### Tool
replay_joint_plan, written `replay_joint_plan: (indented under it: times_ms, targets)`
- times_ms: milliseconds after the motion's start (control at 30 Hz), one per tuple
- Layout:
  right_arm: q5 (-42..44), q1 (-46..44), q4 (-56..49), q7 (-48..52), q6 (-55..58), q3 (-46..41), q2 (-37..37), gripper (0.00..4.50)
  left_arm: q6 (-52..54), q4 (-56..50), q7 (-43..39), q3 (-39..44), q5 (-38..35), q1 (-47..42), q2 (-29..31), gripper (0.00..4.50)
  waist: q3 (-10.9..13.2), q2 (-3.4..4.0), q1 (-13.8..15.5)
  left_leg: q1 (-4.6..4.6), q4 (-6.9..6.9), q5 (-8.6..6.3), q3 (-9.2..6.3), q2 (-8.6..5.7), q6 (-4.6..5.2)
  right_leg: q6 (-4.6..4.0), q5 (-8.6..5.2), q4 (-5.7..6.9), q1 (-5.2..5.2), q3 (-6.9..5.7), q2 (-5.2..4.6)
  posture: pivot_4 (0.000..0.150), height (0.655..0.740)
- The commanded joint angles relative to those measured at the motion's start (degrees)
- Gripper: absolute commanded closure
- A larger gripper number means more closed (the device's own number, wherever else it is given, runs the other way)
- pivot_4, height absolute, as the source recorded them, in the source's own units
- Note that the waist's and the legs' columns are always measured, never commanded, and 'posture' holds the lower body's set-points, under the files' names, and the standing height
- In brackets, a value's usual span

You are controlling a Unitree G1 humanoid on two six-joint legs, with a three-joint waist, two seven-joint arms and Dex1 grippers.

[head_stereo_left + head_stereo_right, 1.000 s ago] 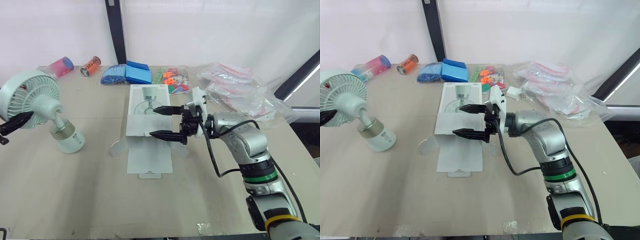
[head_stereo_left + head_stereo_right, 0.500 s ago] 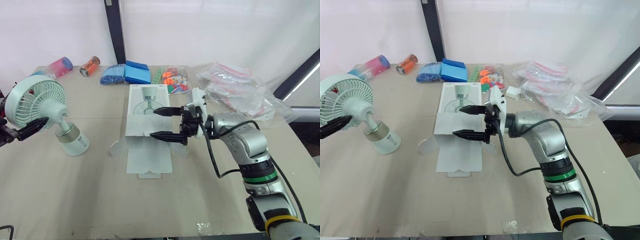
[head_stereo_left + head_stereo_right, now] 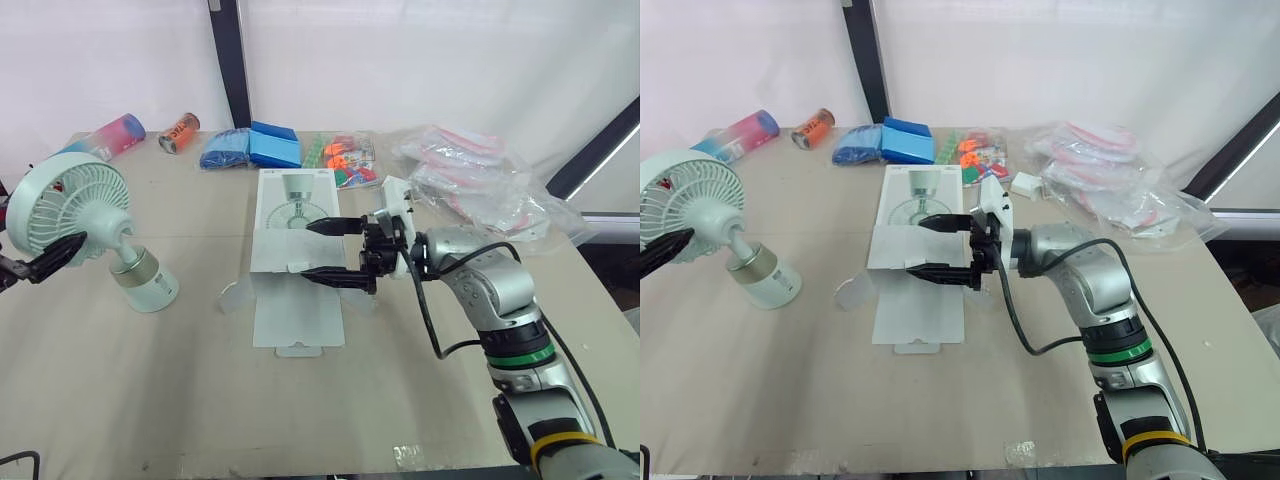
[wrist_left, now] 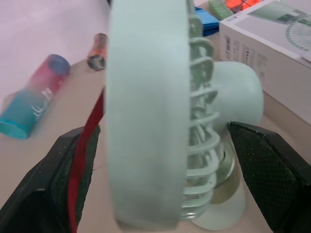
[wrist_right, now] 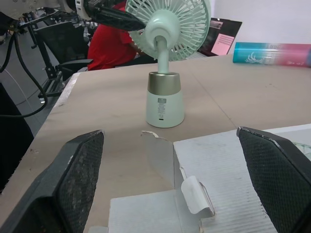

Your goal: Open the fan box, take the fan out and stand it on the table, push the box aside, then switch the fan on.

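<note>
Fan (image 3: 75, 210) stands on the table (image 3: 150, 390), head inside left end effector (image 4: 163, 141).

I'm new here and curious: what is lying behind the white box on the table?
Behind the box lie blue packets and a bag of colourful bits. Anything low against its far side is covered.

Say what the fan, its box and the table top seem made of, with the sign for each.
The fan looks like moulded plastic, pale green and matt, going by its thin grille ribs; the gold band on its base may be brushed metal or only a coating. The box is white printed cardboard, its flaps bent. The table top seems plywood or board, matt.
</note>
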Motion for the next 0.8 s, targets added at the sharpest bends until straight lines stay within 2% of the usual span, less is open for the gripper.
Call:
replay_joint_plan:
  times_ms: [33, 267, 633, 800]
  targets:
    - [0.4, -0.3, -1.8, 1.1, -1.0, -0.5, -0.4, 0.0, -1.5, -2.5, 1.9, 4.5, 0.2, 0.6, -2.0, 0.03, 0.0, 0.0, 0.0, 0.0, 0.0, 0.0, 0.01, 0.0, 0.0, 0.0, 0.0, 0.0, 0.0, 0.0, 0.0, 0.15, 0.74]
    - [0.0, -0.9, -0.8, 2.3, -1.5, 0.2, 0.2, 0.0, -0.9, -5.7, 4.5, 5.0, -0.8, 1.7, -6.1, 0.03, 0.0, -0.04, 0.0, 0.0, 0.0, 0.0, -0.01, 0.0, -0.01, 0.0, 0.0, 0.0, 0.0, 0.0, -0.01, 0.15, 0.74]
    - [0.1, 0.0, -1.7, 2.8, -1.5, 0.3, 0.3, 0.0, -0.2, -2.3, 9.9, -0.8, -1.0, -9.0, -4.5, 0.03, 0.0, -0.04, 0.0, 0.0, 0.0, -0.01, -0.02, -0.01, -0.02, 0.0, 0.03, 0.0, 0.02, -0.03, -0.01, 0.15, 0.74]
    - [0.2, 0.6, -2.7, 2.5, -1.2, 0.1, 0.0, 0.0, 2.0, -2.5, 10.9, -0.5, -4.6, -12.2, -5.3, 0.03, 0.0, -0.04, -0.1, 0.0, 0.0, 0.0, -0.04, -0.01, -0.02, 0.01, 0.03, 0.0, 0.02, -0.04, -0.01, 0.15, 0.74]
